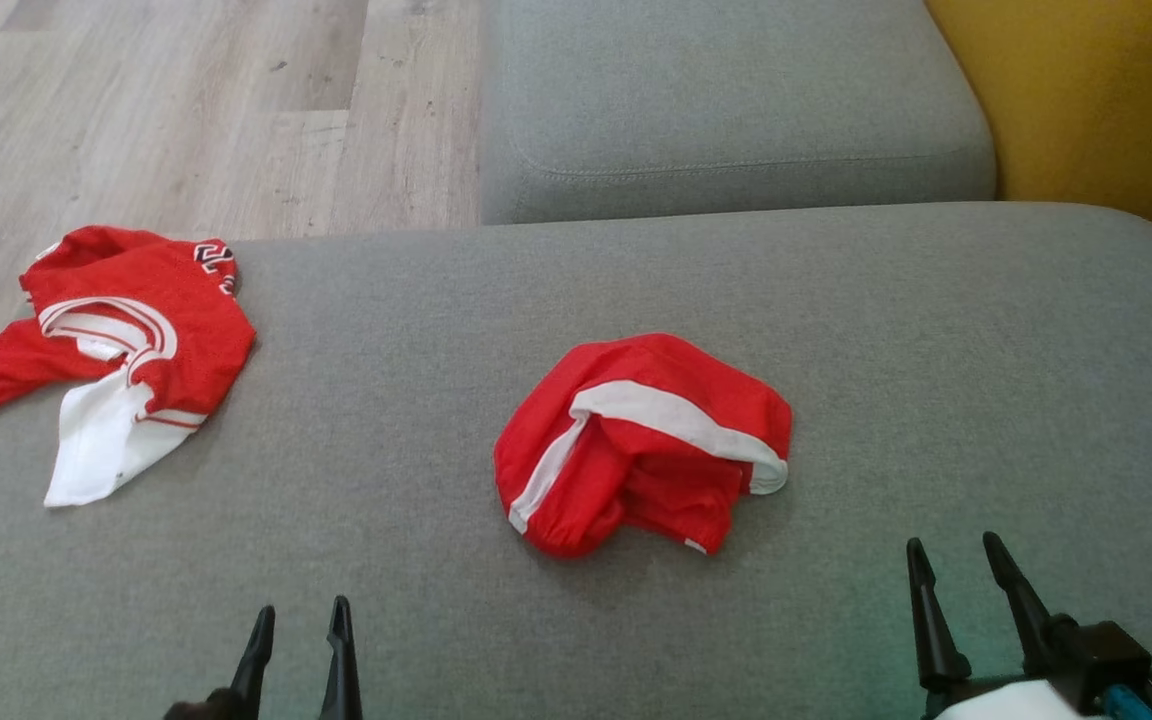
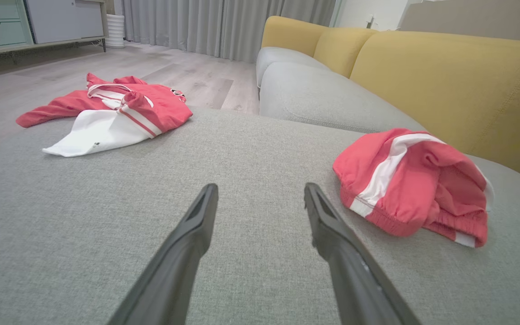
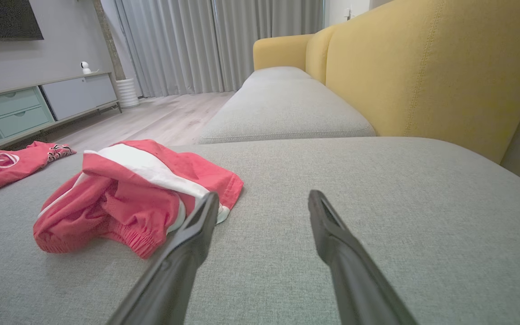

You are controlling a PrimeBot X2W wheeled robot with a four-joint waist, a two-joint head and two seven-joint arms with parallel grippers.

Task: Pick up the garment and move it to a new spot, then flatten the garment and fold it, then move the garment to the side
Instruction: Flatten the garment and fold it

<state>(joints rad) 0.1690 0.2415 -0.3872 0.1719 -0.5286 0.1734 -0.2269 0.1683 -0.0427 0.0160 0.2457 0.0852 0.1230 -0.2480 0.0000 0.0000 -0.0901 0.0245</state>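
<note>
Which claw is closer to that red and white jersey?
Left. The left gripper is on the jersey side of the cushion; the right gripper is far across, past the red shorts.

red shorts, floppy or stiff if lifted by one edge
The red shorts lie crumpled in soft folds, so they would likely hang limp and unfurl. Thin fabric suggests light weight. On the woven grey cushion, pushing may bunch them.

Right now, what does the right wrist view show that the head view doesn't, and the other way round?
Right wrist view adds the curtains, the drawer cabinet and a dark screen on the wall. Head view adds the open left gripper. Both show the crumpled red shorts, the red and white jersey, the grey sofa cushion, the yellow backrest and the open right gripper.
</note>
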